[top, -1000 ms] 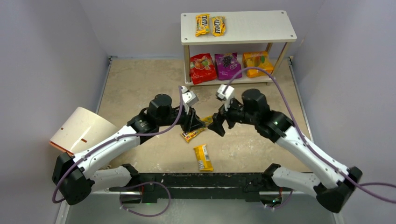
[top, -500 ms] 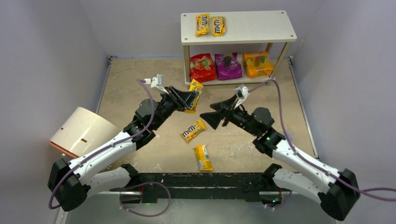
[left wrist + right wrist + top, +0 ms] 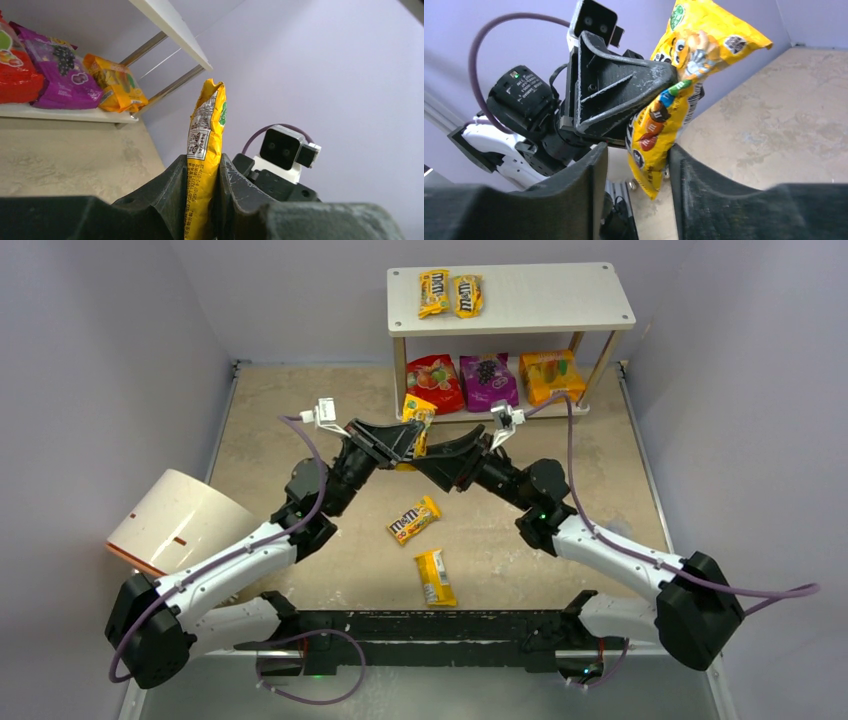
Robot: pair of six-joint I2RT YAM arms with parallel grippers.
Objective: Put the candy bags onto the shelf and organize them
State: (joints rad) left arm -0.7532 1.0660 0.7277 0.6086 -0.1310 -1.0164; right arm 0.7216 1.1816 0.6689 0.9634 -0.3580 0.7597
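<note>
My left gripper (image 3: 408,436) is shut on a yellow M&M's packet (image 3: 417,420), holding it on edge in the air in front of the shelf (image 3: 545,300). In the left wrist view the packet (image 3: 207,120) stands pinched between both fingers. My right gripper (image 3: 432,458) meets it from the right, open. The packet's lower end (image 3: 651,165) hangs between its jaws, against the right finger and apart from the left one. Two yellow packets (image 3: 433,292) (image 3: 467,295) lie on the top tier. Red (image 3: 433,383), purple (image 3: 487,378) and orange (image 3: 550,373) pouches stand on the lower tier.
Two more yellow packets (image 3: 414,520) (image 3: 435,577) lie on the table in front of the arms. A white cylinder with an orange rim (image 3: 175,520) lies on its side at the left. Purple walls close in the table.
My left arm has lifted the packet from the table toward the shelf. My right gripper has swung up and left to it, and its jaws have narrowed around the packet's lower end.
</note>
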